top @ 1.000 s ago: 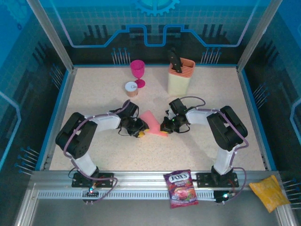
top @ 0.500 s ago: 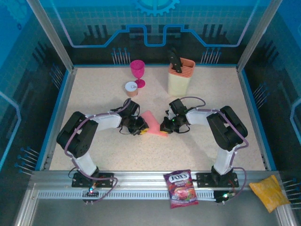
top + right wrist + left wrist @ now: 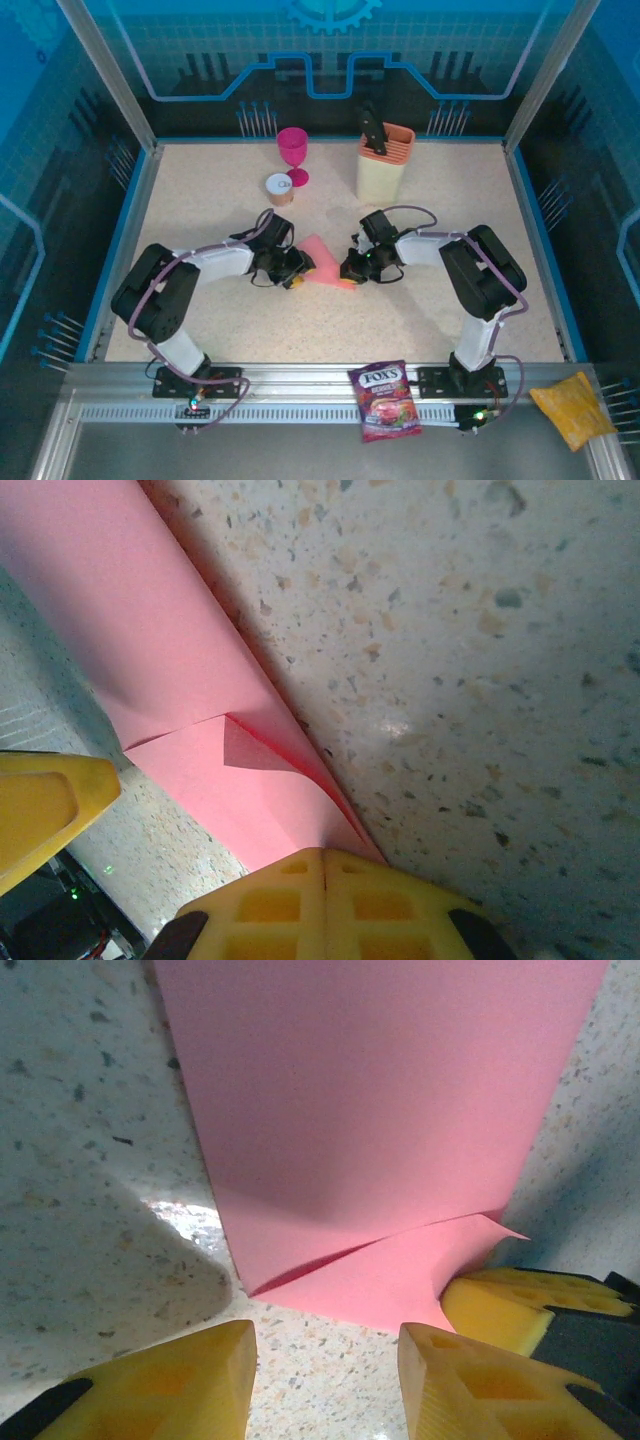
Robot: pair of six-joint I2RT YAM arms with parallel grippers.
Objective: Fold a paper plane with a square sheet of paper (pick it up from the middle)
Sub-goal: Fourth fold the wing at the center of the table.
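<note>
Lately only your left arm point(image 3: 160, 295) swings its elbow outward; the square sheet of paper point(image 3: 325, 262), partly folded, stays flat on the table point(image 3: 420, 330), so I judge no fold is gained. The left gripper point(image 3: 325, 1380) stands released just before its edge; the right gripper point(image 3: 180, 860) is shut, one finger point(image 3: 320, 905) touching a corner.

This is a robotics lab test cell. A speckled table point(image 3: 200, 200) sits inside aluminium frame posts point(image 3: 105, 70) and blue printed backdrop panels point(image 3: 330, 50). A left arm point(image 3: 190, 275) and a right arm point(image 3: 470, 265) are bolted to a slotted rail point(image 3: 320, 385), with props such as a goblet point(image 3: 293, 150) and a knife block point(image 3: 383, 165) set around.
</note>
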